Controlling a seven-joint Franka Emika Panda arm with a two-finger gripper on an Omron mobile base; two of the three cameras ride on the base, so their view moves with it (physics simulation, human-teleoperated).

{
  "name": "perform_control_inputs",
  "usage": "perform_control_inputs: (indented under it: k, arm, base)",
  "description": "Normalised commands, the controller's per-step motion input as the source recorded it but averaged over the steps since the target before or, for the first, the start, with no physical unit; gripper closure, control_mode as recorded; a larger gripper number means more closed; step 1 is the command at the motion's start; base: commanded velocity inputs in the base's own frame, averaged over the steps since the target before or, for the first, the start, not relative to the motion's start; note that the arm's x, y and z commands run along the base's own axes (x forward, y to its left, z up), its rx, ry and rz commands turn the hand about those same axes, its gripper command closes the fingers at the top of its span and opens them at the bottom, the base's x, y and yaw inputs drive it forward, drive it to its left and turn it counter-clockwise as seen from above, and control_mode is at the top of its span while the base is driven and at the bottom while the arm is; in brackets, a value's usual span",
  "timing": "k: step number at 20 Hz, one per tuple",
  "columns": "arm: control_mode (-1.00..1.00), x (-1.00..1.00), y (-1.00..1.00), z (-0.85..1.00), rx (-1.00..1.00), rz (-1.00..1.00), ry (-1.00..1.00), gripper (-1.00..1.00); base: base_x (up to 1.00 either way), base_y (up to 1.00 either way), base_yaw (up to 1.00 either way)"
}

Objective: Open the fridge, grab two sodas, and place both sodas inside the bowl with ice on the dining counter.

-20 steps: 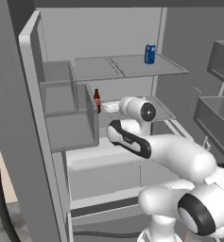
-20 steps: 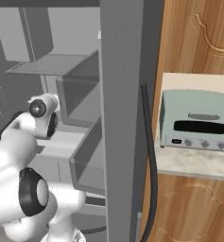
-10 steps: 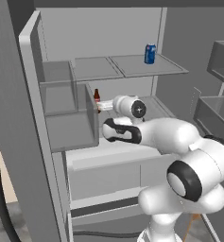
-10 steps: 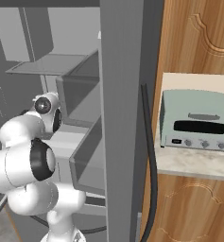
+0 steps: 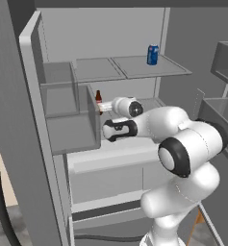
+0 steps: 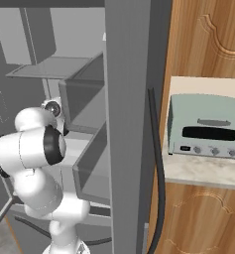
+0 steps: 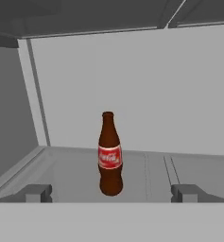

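— Gripper state?
— Jaws spread wide, nothing between them; the two fingertips stand far apart at the bottom of the hand view.
— Where's the brown bottle?
— Upright on the lower fridge shelf, centred ahead of the open jaws, not touched. From the left base view it stands just beyond the hand.
— And the other soda?
— Blue can sits upright on the upper shelf, toward its right end.
— The fridge?
— Open, its left door swung out
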Motion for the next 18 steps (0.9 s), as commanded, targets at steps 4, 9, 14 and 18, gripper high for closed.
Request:
perform_control_inputs:
  k: [4,9,14,18]
  arm:
    - [-1.00,0.53,0.11,-0.17,0.00,0.00,0.01,-1.00]
    - [-1.00,0.51,0.19,-0.10,0.00,0.00,0.00,-1.00]
    - [-1.00,0.37,0.21,-0.07,0.00,0.00,0.00,-1.00]
    - [-1.00,0.14,0.22,-0.03,-0.01,0.00,0.00,-1.00]
  base:
    - [0.00,0.00,0.00]
    - [0.00,0.00,0.00]
    - [0.00,0.00,0.00]
    - [0.00,0.00,0.00]
